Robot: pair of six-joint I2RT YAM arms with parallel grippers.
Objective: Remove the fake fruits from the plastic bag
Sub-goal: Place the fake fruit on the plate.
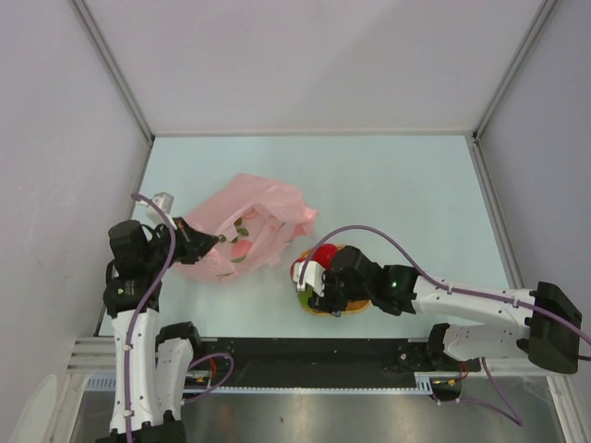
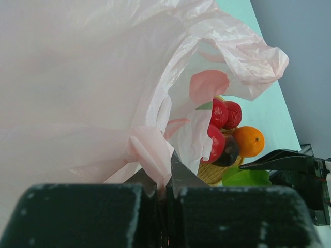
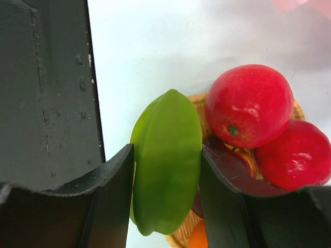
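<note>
Pale desk [image 1: 388,185] from above: plastic bag [image 1: 249,217] near the left edge, fake fruits [image 1: 323,256] already out on the mat [image 1: 317,310] by the near edge. Left wrist: left gripper [image 2: 166,178] pinches a bag fold. Right wrist: right gripper [image 3: 166,170] clamps the green fruit [image 3: 165,150] over the mat; bag's contents unclear.

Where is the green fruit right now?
In the right wrist view, the green fruit is pinched in the right gripper, by the woven mat, left of the red fruits.
</note>
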